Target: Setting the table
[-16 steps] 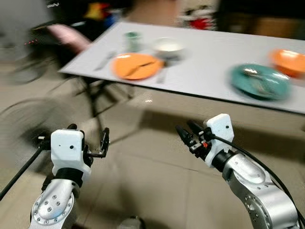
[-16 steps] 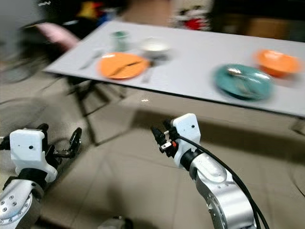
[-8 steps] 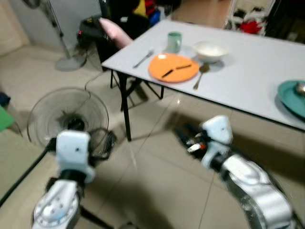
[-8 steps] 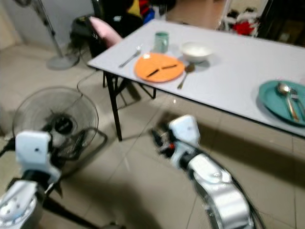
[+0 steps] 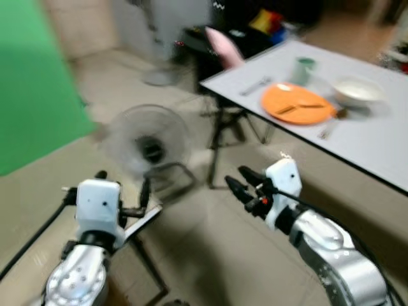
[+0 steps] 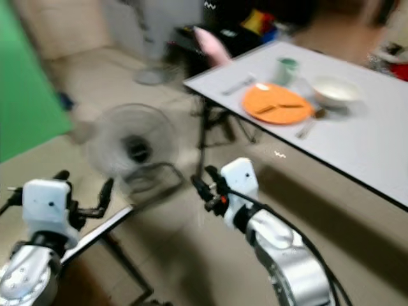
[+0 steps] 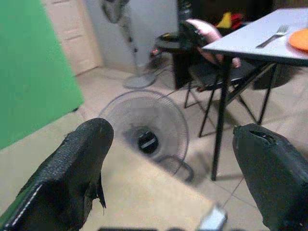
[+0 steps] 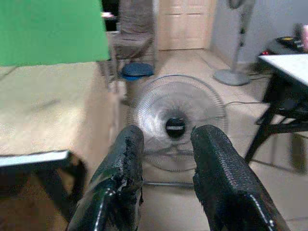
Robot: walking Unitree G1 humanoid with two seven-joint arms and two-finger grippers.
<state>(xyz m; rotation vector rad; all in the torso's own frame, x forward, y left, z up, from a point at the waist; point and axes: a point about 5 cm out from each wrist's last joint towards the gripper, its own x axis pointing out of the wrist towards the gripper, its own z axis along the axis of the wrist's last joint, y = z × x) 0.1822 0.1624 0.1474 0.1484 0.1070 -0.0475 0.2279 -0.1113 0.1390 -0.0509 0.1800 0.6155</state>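
An orange plate (image 5: 298,104) sits near the corner of the white counter (image 5: 376,143), with dark utensils lying across it. A green cup (image 5: 305,65) stands just behind the plate, a white bowl (image 5: 357,90) lies to its right, and a fork (image 5: 255,86) rests on the counter to the plate's left. A spoon (image 6: 310,124) lies just beside the plate on the bowl's side. Past the counter's corner a dark chair with a pink cushion (image 6: 212,45) stands against it.

On the tiled floor, well apart from the counter, a round floor fan (image 5: 150,141) lies tilted on its stand. A green panel (image 5: 35,76) fills the far left.

Both arms are held away from the counter, the left over the corner of a beige table and the right over the floor. The left end effector (image 7: 178,173) has its fingers spread wide and holds nothing. The right end effector (image 8: 166,166) has its fingers narrowly apart, also empty, pointing toward the fan. The head views are blurred.
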